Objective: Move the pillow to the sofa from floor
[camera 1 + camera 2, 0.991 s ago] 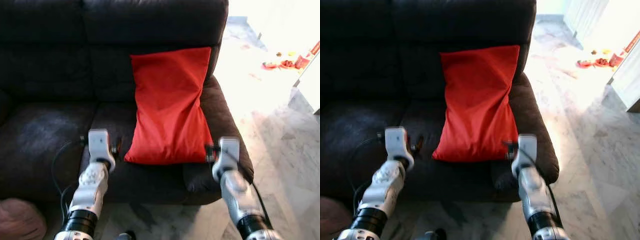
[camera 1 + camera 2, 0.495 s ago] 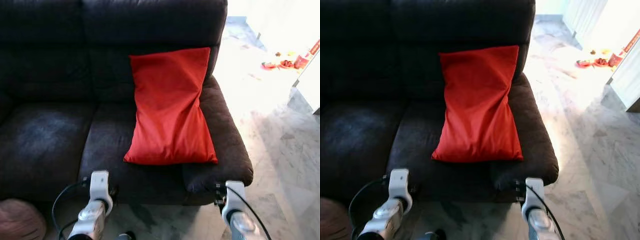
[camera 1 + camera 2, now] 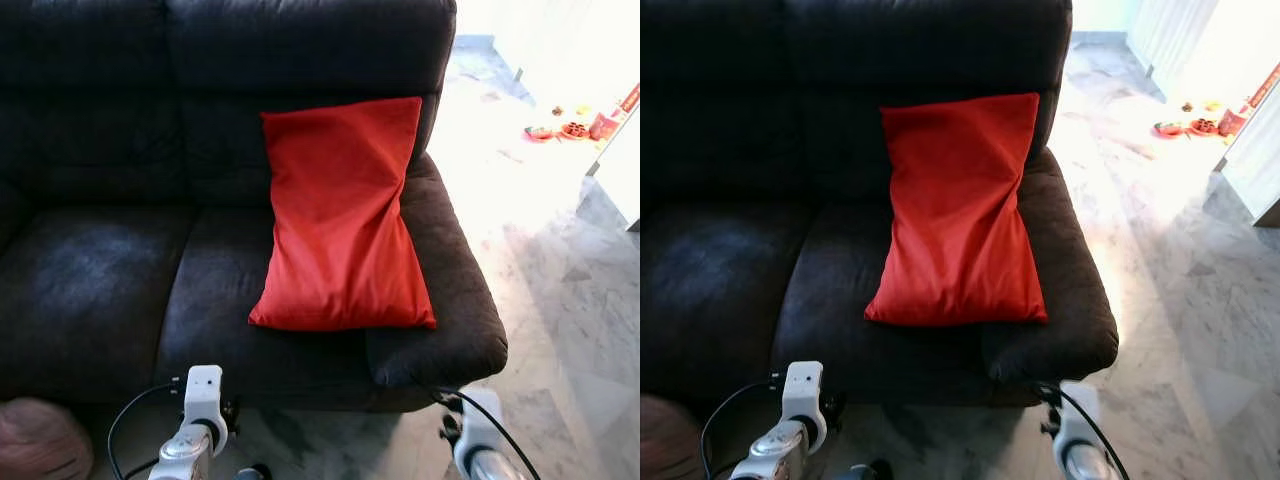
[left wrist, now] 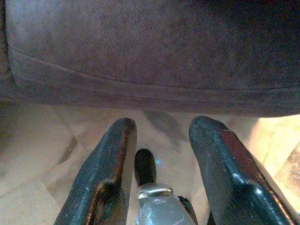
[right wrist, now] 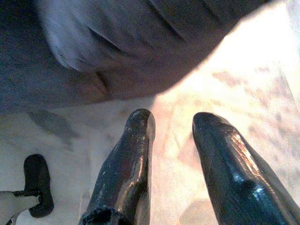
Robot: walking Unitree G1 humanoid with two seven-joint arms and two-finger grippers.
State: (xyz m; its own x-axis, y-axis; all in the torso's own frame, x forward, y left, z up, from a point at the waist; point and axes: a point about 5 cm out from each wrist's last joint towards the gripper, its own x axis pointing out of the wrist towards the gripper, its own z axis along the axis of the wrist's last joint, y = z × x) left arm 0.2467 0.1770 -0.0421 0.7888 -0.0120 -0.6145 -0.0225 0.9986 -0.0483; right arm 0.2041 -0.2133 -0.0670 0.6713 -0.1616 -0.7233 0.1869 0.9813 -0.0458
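Pillow: the red pillow (image 3: 342,215) lies on the sofa (image 3: 120,250), its lower end on the right seat cushion and its top leaning on the backrest.
Left gripper: my left gripper (image 4: 161,166) hangs low before the sofa's front edge, fingers apart and empty.
Right gripper: my right gripper (image 5: 173,164) is likewise spread and empty over the marble floor (image 3: 560,290).
Step in hand: I judge the placing done; I should draw both arms clear without brushing the cushion.
Relation: the pillow sits well apart from both grippers, up and beyond them.
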